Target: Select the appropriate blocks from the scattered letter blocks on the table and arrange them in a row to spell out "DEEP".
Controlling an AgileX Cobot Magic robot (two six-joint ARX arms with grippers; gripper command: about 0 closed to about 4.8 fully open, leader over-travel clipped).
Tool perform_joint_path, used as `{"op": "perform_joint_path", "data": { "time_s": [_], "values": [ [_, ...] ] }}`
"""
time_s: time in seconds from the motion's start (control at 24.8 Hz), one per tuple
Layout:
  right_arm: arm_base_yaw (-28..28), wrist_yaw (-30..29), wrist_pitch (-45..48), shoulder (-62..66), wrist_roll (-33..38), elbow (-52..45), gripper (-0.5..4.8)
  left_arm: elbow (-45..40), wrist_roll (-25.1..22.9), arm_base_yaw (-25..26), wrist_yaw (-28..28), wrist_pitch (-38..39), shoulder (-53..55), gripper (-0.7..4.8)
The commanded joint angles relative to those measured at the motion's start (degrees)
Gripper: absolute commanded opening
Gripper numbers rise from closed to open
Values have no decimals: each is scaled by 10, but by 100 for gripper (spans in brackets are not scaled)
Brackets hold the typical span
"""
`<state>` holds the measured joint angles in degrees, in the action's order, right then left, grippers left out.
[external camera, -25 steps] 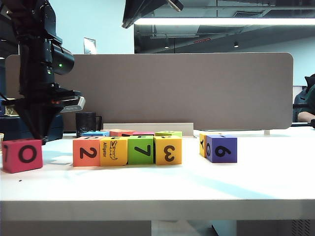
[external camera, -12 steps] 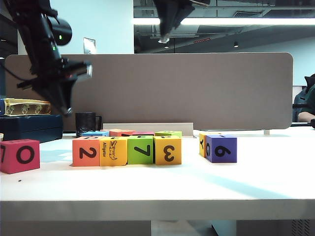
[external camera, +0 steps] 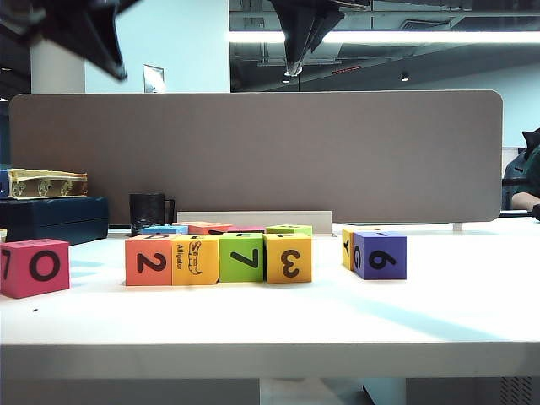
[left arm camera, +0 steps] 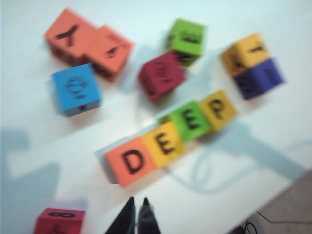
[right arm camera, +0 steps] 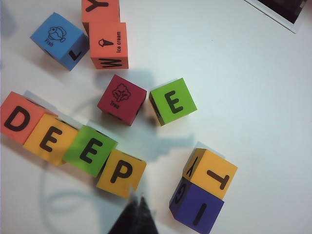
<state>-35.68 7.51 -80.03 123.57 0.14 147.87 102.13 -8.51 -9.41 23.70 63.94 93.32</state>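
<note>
Outwardly, from the table-level camera, we saw four matte cubes touching in a straight row running left to right on the white table (external camera: pixel 422 325): an orange block (external camera: pixel 148 260) with a black 2, a yellow block (external camera: pixel 195 260) with an alligator drawing, a green block (external camera: pixel 241 257) with a 7, and a yellow-orange block (external camera: pixel 288 258) with a 3. A pink block (external camera: pixel 35 267) sat well apart at the left and a purple block (external camera: pixel 380 255) with a 6 to the right. Both arms hung high above: the left gripper (external camera: pixel 116 67) at the upper left, the right gripper (external camera: pixel 292 63) above the row, its tip narrowed to a point.

Next, the left wrist camera gave us a blurred view down; the row's top faces spelled DEEP along a slanted line, and the left gripper's fingers were pressed together, holding nothing.

Lastly, the right wrist camera showed the same four tops sharply, with the right gripper's fingers clenched and empty just beside the P face.
</note>
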Motion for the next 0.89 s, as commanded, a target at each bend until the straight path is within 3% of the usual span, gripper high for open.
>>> {"op": "perform_joint_path", "data": {
  "time_s": [0.04, 0.2, 0.89],
  "values": [
    [0, 1, 3, -3, 1, 3, -2, 0, -48, -30, 7, 23, -32, 12],
    [0, 1, 3, -3, 1, 3, -2, 0, -63, -56, 5, 32, -36, 12],
    [0, 2, 6, -3, 0, 3, -1, 0, -61, -56, 6, 55, -36, 13]
  ]
}}
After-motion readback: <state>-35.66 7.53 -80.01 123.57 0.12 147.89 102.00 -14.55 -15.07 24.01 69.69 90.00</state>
